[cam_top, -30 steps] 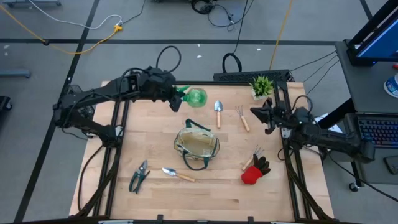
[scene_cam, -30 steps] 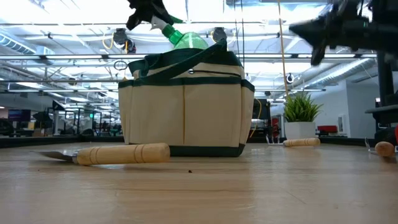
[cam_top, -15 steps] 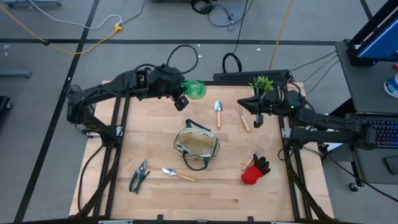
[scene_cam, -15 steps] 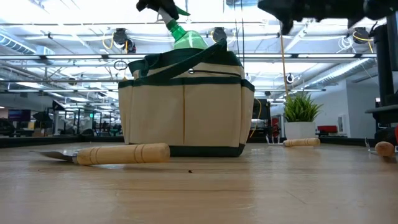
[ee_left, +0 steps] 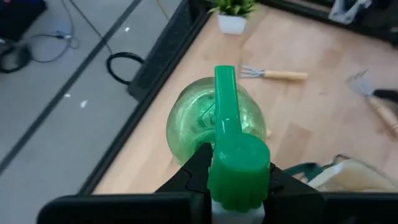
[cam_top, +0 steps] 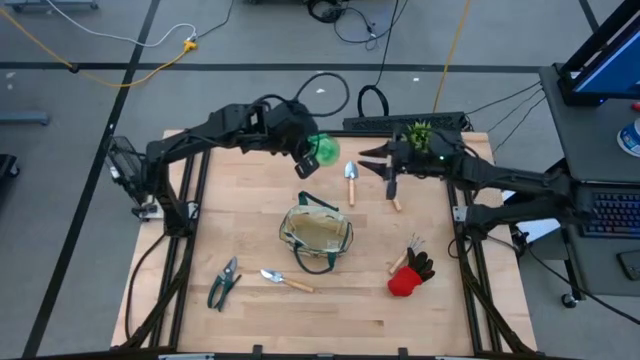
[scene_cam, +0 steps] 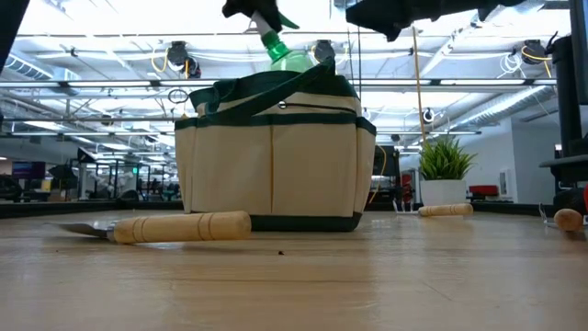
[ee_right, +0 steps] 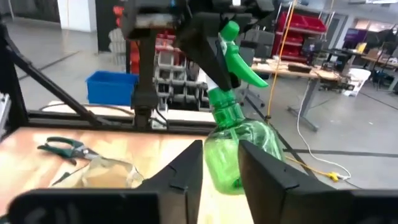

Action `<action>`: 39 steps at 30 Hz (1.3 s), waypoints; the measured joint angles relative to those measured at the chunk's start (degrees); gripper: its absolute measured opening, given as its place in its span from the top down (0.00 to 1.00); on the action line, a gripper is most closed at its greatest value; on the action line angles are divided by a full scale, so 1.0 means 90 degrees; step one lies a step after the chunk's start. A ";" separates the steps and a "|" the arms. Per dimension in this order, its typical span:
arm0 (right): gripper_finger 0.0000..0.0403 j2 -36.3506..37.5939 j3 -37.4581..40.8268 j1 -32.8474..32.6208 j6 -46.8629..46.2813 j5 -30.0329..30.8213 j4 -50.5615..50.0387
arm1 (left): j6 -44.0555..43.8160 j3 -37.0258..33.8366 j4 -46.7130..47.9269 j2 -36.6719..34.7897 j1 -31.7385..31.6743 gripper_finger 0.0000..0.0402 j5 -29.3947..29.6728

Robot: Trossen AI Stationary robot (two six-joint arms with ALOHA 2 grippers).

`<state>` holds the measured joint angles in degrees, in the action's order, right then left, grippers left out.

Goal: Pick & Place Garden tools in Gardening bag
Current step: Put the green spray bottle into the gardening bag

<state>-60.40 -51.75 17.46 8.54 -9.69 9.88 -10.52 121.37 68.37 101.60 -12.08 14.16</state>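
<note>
Left gripper point(cam_top: 303, 160) is clamping the translucent green plastic spray bottle point(cam_top: 320, 151) by its neck, holding it in the air over the far side of the light wooden table point(cam_top: 250, 230), beyond the khaki fabric gardening bag with dark green trim point(cam_top: 316, 236). Right gripper point(cam_top: 375, 160) is hanging near the bottle, fingers point(ee_right: 185, 171) parted and pointing toward it without touching. One wooden-handled metal trowel point(cam_top: 351, 179) and the wooden-handled hand fork point(cam_top: 390, 190) are lying below. Green-handled pruners point(cam_top: 223, 282), a second trowel point(cam_top: 285, 279) and the red-and-black glove point(cam_top: 409, 275) are lying on the near side.
</note>
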 joint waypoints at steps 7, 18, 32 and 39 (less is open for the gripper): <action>0.59 -0.0540 -0.0339 -0.0253 0.0388 0.0275 -0.0187 | -0.0503 0.0094 -0.0209 0.0268 0.0000 0.89 -0.0476; 0.41 -0.0999 -0.0630 -0.0873 0.1380 0.1454 -0.0167 | -0.1798 0.0094 -0.0547 0.0268 0.0006 0.89 -0.0595; 0.28 -0.1011 -0.0679 -0.1588 0.1802 0.3026 -0.0183 | -0.2515 0.0096 -0.1724 0.0605 0.0227 0.89 -0.0954; 0.28 -0.1008 -0.0679 -0.1666 0.1779 0.3503 -0.0408 | -0.2729 0.0093 -0.2079 0.0784 0.0315 0.89 -0.1076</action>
<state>-69.47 -57.87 2.46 24.56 21.84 6.21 -35.08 122.20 49.66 108.65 -9.24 4.47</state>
